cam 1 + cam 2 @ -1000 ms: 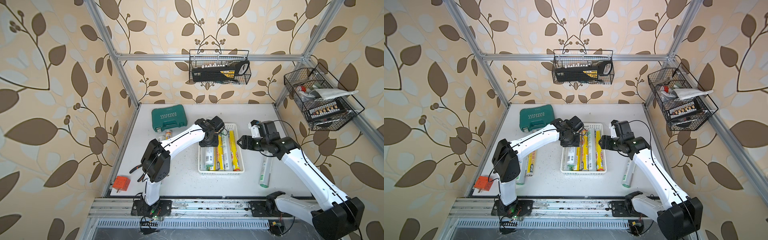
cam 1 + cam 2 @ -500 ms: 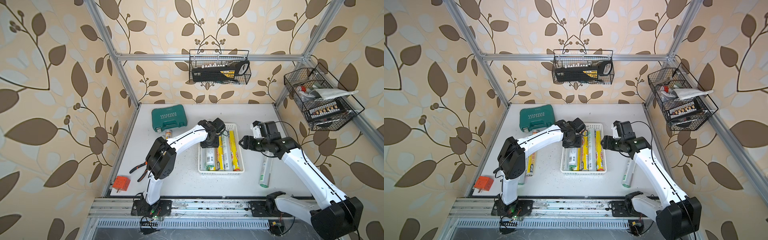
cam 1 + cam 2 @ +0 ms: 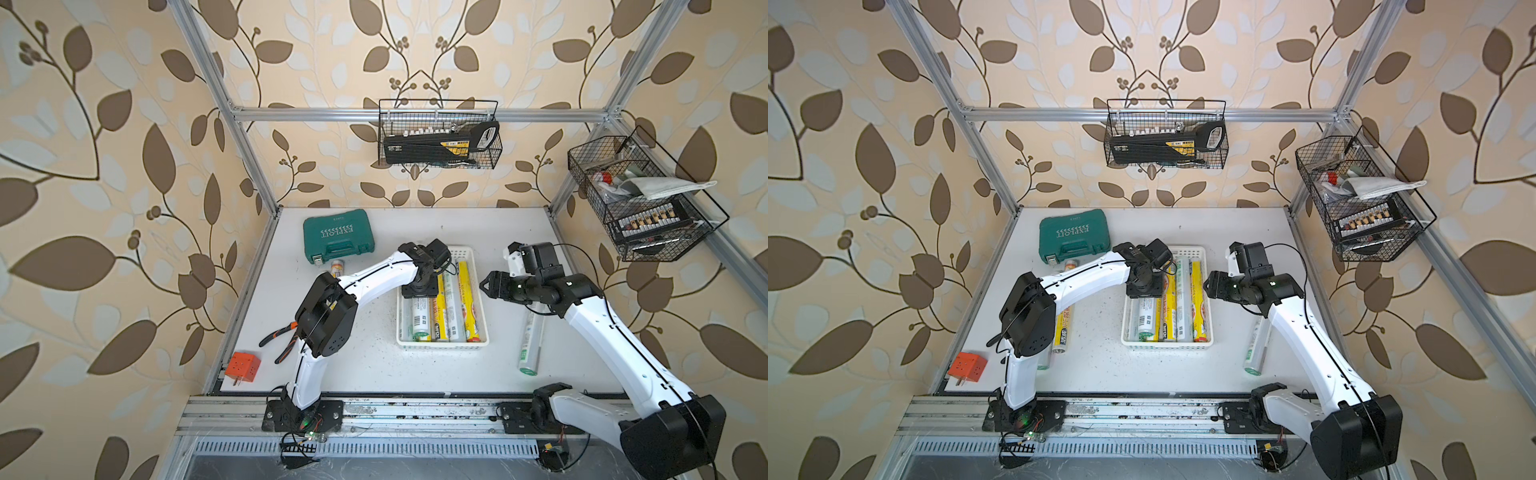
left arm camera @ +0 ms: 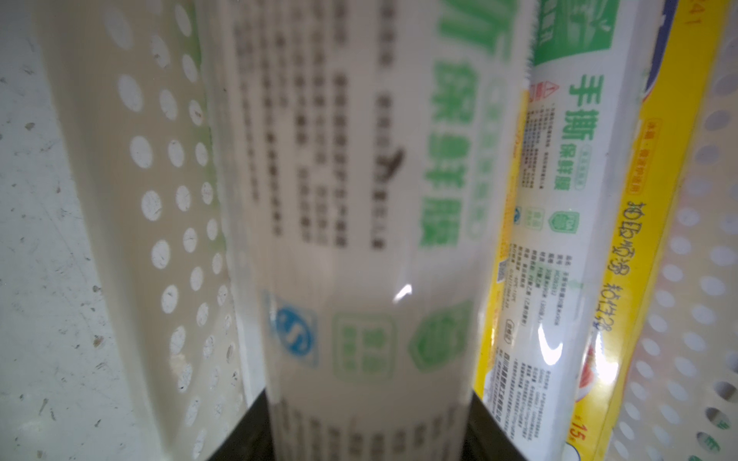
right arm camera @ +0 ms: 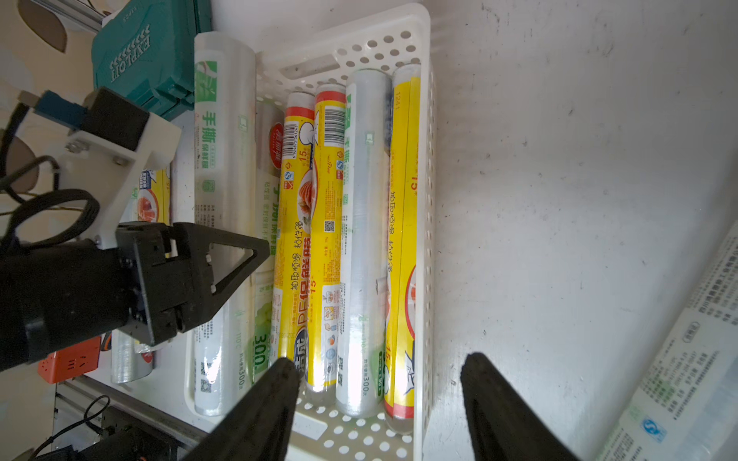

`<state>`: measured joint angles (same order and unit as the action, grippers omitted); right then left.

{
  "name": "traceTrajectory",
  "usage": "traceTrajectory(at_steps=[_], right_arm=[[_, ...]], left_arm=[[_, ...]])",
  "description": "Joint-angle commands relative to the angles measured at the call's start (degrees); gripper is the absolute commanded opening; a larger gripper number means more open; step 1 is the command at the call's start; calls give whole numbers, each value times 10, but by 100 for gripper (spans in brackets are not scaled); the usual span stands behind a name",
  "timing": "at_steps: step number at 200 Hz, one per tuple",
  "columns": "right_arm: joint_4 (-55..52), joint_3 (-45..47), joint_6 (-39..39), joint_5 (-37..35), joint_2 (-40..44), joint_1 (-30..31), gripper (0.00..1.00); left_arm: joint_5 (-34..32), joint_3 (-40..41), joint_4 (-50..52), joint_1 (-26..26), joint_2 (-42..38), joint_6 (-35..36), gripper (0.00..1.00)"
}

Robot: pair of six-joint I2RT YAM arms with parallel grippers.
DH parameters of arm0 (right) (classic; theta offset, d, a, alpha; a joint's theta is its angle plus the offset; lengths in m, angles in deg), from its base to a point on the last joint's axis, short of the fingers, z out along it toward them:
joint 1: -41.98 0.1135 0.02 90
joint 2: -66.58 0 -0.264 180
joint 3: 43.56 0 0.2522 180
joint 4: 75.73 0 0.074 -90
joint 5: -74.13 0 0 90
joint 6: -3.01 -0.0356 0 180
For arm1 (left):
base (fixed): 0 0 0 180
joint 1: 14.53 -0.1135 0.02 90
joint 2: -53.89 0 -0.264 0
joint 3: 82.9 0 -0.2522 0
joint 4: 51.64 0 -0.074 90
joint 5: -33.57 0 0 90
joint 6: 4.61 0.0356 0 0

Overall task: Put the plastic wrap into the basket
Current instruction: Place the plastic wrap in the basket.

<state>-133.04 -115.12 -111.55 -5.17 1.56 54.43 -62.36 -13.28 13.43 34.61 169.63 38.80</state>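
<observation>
Your left claw (image 3: 419,287) is squeezing a white and green roll (image 5: 224,159) along the basket's (image 3: 441,344) left wall. It is looking light, stiff and slippery, so the middle is the best place to hold. Its label is showing "手撕保鲜膜". Your right claw (image 3: 487,286) is hanging wide and empty, right of the basket.

Left wrist cam: nearest green-white roll (image 4: 359,239) was blurred, small txt unreadable. Top view: right arm (image 3: 594,328) hid pt of loose roll (image 3: 528,345).
</observation>
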Motion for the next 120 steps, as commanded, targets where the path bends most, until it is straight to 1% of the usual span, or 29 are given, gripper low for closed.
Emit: traceTrajectory(at_steps=[1,92,103,120], right_arm=[[-7,9,2,8,-3,-5,68],[-7,8,0,16,-8,-10,68],[-6,7,-1,17,-8,-10,68],[-8,6,-2,18,-10,-10,68]], left_arm=[[-4,6,-8,1,6,-3,40],[-3,30,-12,3,2,-10,42],[-4,30,-9,3,0,-11,44],[-10,29,-1,6,-4,-11,50]])
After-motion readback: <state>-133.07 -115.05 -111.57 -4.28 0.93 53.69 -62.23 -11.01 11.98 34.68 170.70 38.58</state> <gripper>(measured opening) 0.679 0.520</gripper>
